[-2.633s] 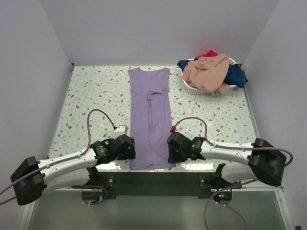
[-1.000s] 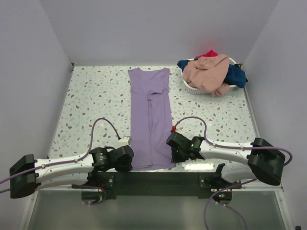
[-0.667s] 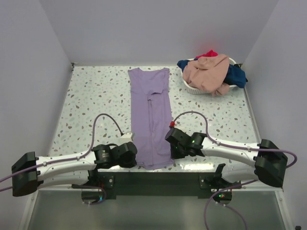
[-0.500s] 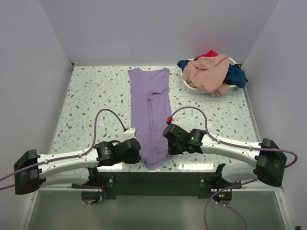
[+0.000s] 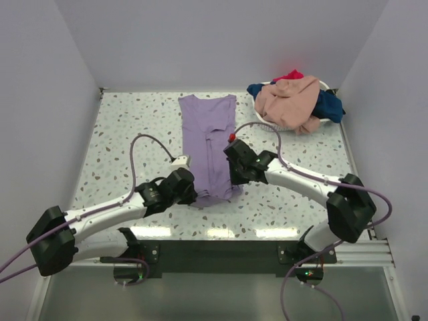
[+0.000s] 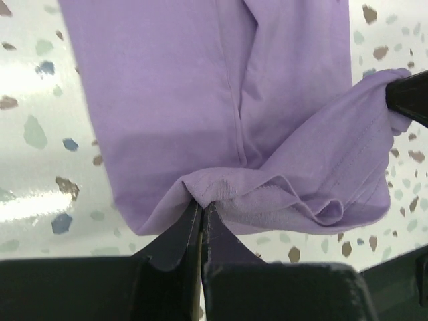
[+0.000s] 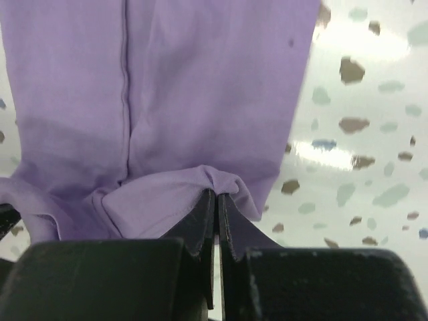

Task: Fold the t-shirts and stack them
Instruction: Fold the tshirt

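A lavender-purple t-shirt (image 5: 208,130) lies in a long narrow strip down the middle of the table, its near hem lifted and doubled back over itself. My left gripper (image 5: 194,192) is shut on the hem's left corner (image 6: 200,195). My right gripper (image 5: 234,182) is shut on the hem's right corner (image 7: 215,184). Both hold the hem a little above the strip, and the lifted cloth (image 6: 314,194) sags in loose folds between them. Peach-pink (image 5: 289,100), navy blue (image 5: 330,105) and red (image 5: 292,74) t-shirts are heaped in the basket at the back right.
A white oval basket (image 5: 267,122) stands at the back right corner, overflowing with shirts. The speckled tabletop (image 5: 134,134) is bounded by grey walls on the left, back and right. Both arms' cables (image 5: 140,144) arch over the near half of the table.
Both grippers have carried the near hem away from the table's front edge toward the middle, lifting it and folding the lower part of the purple shirt over itself.
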Controlling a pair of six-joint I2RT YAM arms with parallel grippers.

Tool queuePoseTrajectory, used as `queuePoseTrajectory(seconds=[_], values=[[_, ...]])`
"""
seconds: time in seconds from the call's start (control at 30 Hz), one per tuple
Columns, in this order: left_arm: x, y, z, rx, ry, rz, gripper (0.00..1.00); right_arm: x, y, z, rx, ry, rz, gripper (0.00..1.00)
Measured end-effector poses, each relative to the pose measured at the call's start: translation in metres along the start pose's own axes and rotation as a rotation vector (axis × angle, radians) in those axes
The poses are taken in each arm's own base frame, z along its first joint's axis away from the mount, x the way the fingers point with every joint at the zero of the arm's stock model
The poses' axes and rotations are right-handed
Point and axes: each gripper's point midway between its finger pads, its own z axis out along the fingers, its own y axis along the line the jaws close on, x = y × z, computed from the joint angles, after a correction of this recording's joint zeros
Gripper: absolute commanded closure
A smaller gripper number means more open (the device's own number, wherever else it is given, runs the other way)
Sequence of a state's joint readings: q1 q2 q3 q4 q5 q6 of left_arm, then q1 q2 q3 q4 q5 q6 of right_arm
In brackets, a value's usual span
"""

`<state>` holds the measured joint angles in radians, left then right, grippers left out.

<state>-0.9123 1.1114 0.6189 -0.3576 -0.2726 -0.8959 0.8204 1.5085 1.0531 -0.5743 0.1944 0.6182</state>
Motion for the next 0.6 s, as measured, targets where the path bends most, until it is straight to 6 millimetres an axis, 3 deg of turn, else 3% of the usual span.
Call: queuePoseTrajectory(seconds=[0.33,0.6], values=[[-0.06,0.017,0.037,-0.054,-0.106,0.008,1.0,-0.069,-0.004,0.046,0.041,-0.034,-0.007,1.0],[-0.093,0.021,0.064,-0.058,-0.154,-0.012,1.0,-0.114,-0.004,0.062,0.049,-0.077,-0.008,1.0]])
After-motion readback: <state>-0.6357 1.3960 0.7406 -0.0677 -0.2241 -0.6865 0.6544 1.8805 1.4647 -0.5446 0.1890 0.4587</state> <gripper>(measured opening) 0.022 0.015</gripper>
